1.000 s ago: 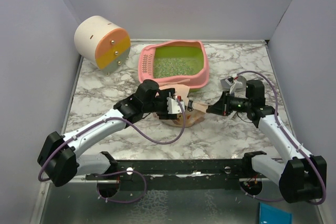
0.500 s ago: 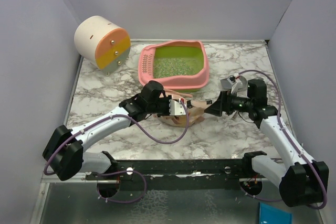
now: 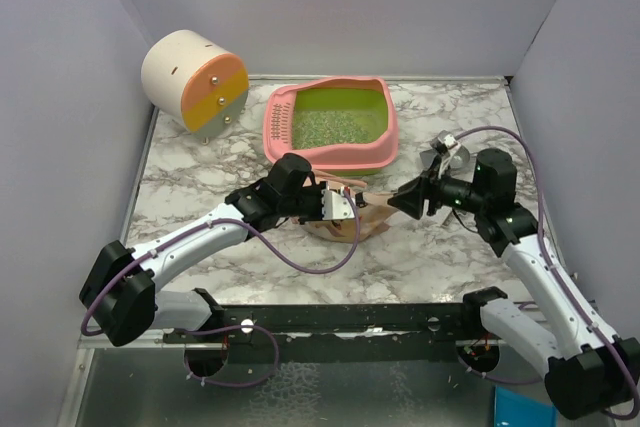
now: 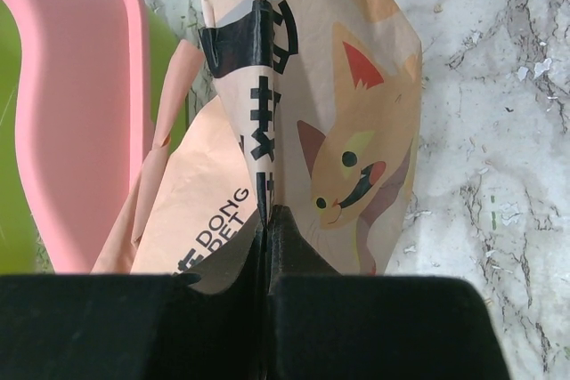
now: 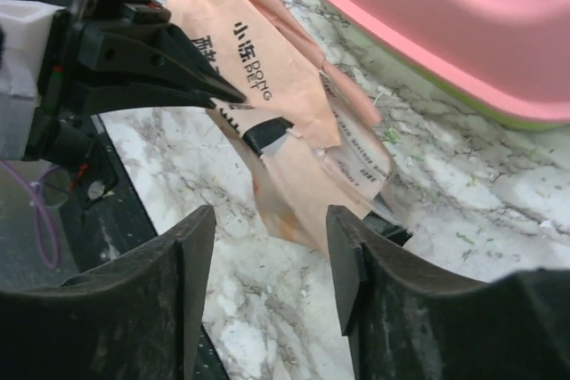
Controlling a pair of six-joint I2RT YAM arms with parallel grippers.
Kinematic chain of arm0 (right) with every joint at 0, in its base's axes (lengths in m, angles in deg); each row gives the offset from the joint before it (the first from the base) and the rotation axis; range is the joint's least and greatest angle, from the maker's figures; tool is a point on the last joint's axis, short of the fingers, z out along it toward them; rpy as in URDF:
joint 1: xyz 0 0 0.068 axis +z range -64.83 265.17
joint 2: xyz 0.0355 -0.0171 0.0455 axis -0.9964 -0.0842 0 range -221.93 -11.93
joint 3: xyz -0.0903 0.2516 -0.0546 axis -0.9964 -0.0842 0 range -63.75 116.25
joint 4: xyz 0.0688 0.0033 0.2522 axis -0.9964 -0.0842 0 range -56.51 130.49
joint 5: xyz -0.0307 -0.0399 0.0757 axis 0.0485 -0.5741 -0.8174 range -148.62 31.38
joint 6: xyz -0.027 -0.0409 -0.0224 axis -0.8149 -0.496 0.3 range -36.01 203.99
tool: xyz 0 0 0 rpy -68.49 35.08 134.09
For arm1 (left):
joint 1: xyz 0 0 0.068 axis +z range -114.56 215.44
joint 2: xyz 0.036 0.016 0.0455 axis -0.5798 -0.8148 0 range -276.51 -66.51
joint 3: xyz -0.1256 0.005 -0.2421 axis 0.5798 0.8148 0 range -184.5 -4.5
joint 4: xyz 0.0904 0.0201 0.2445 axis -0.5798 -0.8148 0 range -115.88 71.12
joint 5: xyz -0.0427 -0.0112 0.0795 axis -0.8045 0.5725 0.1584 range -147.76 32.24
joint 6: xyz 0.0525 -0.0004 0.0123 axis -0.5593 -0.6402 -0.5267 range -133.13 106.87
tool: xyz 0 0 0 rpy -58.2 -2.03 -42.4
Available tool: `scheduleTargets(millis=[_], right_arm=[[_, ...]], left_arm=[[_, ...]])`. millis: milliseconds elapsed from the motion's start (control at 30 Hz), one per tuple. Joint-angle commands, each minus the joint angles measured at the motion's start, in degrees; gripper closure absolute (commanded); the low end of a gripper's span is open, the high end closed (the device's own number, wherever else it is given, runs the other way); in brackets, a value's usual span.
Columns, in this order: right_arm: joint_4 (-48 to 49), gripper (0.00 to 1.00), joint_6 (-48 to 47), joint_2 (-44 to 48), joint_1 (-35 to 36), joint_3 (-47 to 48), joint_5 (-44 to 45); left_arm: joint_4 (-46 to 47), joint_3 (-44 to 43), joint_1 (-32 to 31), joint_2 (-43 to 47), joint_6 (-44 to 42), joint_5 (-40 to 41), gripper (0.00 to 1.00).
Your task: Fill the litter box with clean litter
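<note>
Left wrist: litter box [image 4: 89, 86] lies close beside jaws pinching pouch [image 4: 356, 131].

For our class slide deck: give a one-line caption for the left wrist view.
Left tool shut on a beige printed cartoon-cat pouch beside the pink plastic litter box, marble tabletop beneath.

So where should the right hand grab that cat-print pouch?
Probably the free end of the cat-print pouch nearest the right hand, approached from the right: the left hand pinches the opposite end, and, limp and flat, it offers a thin edge there.
</note>
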Motion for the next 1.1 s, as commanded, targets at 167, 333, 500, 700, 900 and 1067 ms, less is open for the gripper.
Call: scheduleTargets(millis=[167, 333, 500, 700, 900, 1067], right_arm=[[-2.6, 0.40, -11.2, -11.5, 12.2, 9.6, 14.4], [-5.8, 0.36, -13.0, -14.5, 17.3, 10.9, 20.1], [-6.8, 0.35, -13.9, -16.4, 19.0, 10.7, 23.0], [-8.3, 0.38, -14.3, -21.8, 21.1, 10.8, 27.9], [-10.7, 0.99, -11.4, -23.4, 21.1, 11.6, 33.8], [-11.7, 0.80, -9.1, -20.5, 21.1, 11.3, 40.7]], left_arm=[[-0.4, -4.3, 0.1, 0.9, 1.5, -0.8, 1.00], [-0.2, -4.1, 0.1, 1.2, 1.6, -1.0, 1.00], [1.0, -3.2, 0.1, 1.9, 1.6, -0.8, 1.00], [1.5, -2.6, 0.0, 2.6, 1.6, -0.4, 1.00], [0.5, -2.4, 0.1, 3.8, 1.3, 2.1, 1.00], [0.8, -1.7, 0.2, 4.7, 1.3, 5.3, 1.00]])
